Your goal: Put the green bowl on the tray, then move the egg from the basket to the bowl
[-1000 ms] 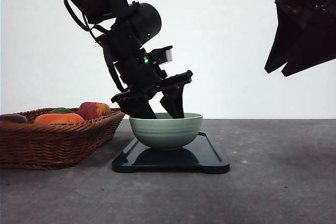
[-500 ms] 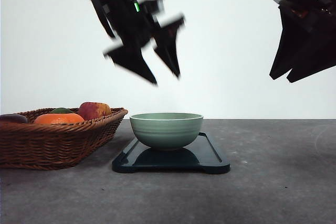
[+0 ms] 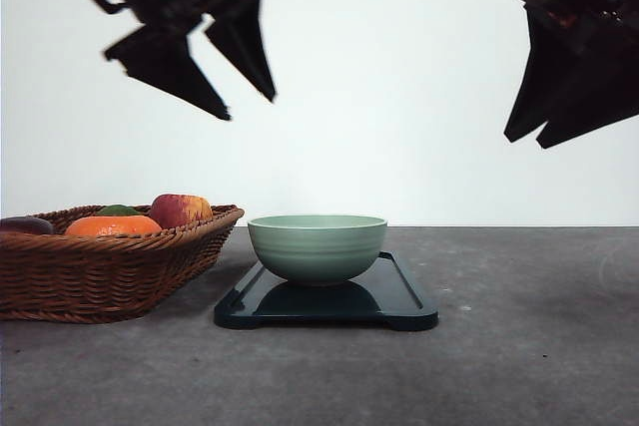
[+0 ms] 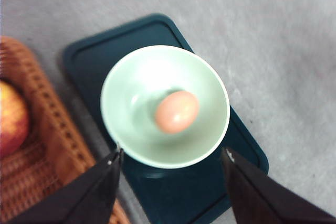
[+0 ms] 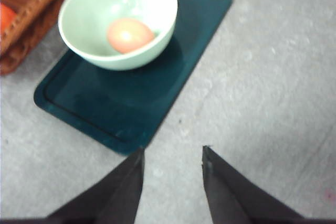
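— Tray (image 3: 399,301) first, nearest the camera in the front view: dark, glossy, flat on the grey table (image 3: 519,346), sitting at about 6 o'clock of the scene's middle.

— And the bowl?

— Bowl (image 3: 317,246) stands upright on the tray, near its middle. From the left wrist camera the egg (image 4: 177,111) lies inside it, close to the bottom centre, touching nothing but the bowl.

— What sits beside the tray?

— Basket (image 3: 110,266), at 9 o'clock from the bowl, its rim just beside the tray's left end. In it, an orange fruit (image 3: 112,225), a red apple (image 3: 180,210), something green (image 3: 117,210) behind them, and a dark thing (image 3: 24,224) at the far left edge that I cannot identify.

— The arms?

— Left gripper (image 3: 250,107) hangs high at 11 o'clock from the bowl, well above it, fingers spread apart and holding nothing. Its wrist camera looks down with the bowl between the two finger tips.

— And the other one?

— Right gripper (image 3: 524,137) is up at 2 o'clock, well apart from the tray, fingers parted with a gap between them, empty as well. Behind everything, a plain white wall (image 3: 399,97).
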Controlling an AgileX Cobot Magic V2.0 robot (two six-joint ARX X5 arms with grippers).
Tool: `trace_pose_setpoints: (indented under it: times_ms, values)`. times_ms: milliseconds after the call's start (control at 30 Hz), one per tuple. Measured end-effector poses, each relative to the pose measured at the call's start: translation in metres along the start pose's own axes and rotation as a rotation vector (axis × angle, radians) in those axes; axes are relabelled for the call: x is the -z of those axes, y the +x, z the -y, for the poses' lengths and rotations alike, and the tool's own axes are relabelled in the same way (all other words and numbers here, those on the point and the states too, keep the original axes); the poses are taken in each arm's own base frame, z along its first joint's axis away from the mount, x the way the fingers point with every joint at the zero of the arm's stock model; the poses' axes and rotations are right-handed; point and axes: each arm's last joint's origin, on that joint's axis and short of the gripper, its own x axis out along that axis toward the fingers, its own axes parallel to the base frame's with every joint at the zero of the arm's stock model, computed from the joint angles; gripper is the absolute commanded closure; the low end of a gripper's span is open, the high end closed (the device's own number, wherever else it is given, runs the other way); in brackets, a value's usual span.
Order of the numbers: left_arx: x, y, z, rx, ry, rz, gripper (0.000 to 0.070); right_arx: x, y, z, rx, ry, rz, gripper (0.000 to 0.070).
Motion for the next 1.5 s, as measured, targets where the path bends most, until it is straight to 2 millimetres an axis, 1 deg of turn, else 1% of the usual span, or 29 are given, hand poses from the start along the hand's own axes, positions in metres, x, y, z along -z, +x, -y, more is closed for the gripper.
trace_pose_setpoints:
  times_ms: [100, 200, 300, 467, 567, 800, 833, 867, 900, 933, 1000, 1500]
  values:
    - [0.019, -0.012, -0.004, -0.009, -0.029, 0.018, 0.0318, -0.002, 0.000, 0.000, -0.003, -0.002, 0.019, 0.0485]
    - [0.039, -0.019, -0.008, -0.021, -0.054, -0.003, 0.0318, -0.003, 0.000, 0.000, -0.004, -0.004, 0.034, 0.0485]
    - [0.054, -0.026, -0.011, -0.032, -0.069, -0.012, 0.0318, -0.004, 0.000, -0.001, -0.005, -0.005, 0.038, 0.0485]
    - [0.066, -0.045, -0.014, -0.048, -0.079, 0.032, 0.0318, -0.004, 0.000, -0.001, -0.005, -0.005, 0.038, 0.0485]
    - [0.073, -0.053, -0.018, -0.068, -0.095, 0.036, 0.0318, -0.004, 0.000, -0.001, -0.005, -0.004, 0.037, 0.0485]
    - [0.073, -0.058, -0.023, -0.089, -0.114, 0.041, 0.0319, -0.004, 0.000, -0.001, -0.021, -0.005, 0.035, 0.0485]
    - [0.073, -0.058, -0.023, -0.089, -0.114, 0.041, 0.0361, -0.004, 0.000, -0.001, -0.021, -0.005, 0.035, 0.0522]
    - [0.073, -0.058, -0.023, -0.089, -0.114, 0.041, 0.0472, -0.004, 0.000, -0.001, -0.021, -0.004, 0.035, 0.0589]
    - [0.073, -0.058, -0.023, -0.089, -0.113, 0.041, 0.0670, -0.004, 0.000, -0.001, -0.021, -0.004, 0.035, 0.0688]
    - [0.074, -0.058, -0.023, -0.089, -0.113, 0.041, 0.0688, -0.004, 0.000, -0.001, -0.022, -0.005, 0.035, 0.0691]
    - [0.074, -0.058, -0.023, -0.089, -0.115, 0.036, 0.0699, -0.004, 0.000, -0.001, -0.023, -0.005, 0.035, 0.0685]
    - [0.075, -0.058, -0.023, -0.089, -0.117, 0.028, 0.0700, -0.008, 0.000, -0.002, -0.029, -0.011, 0.084, 0.0685]
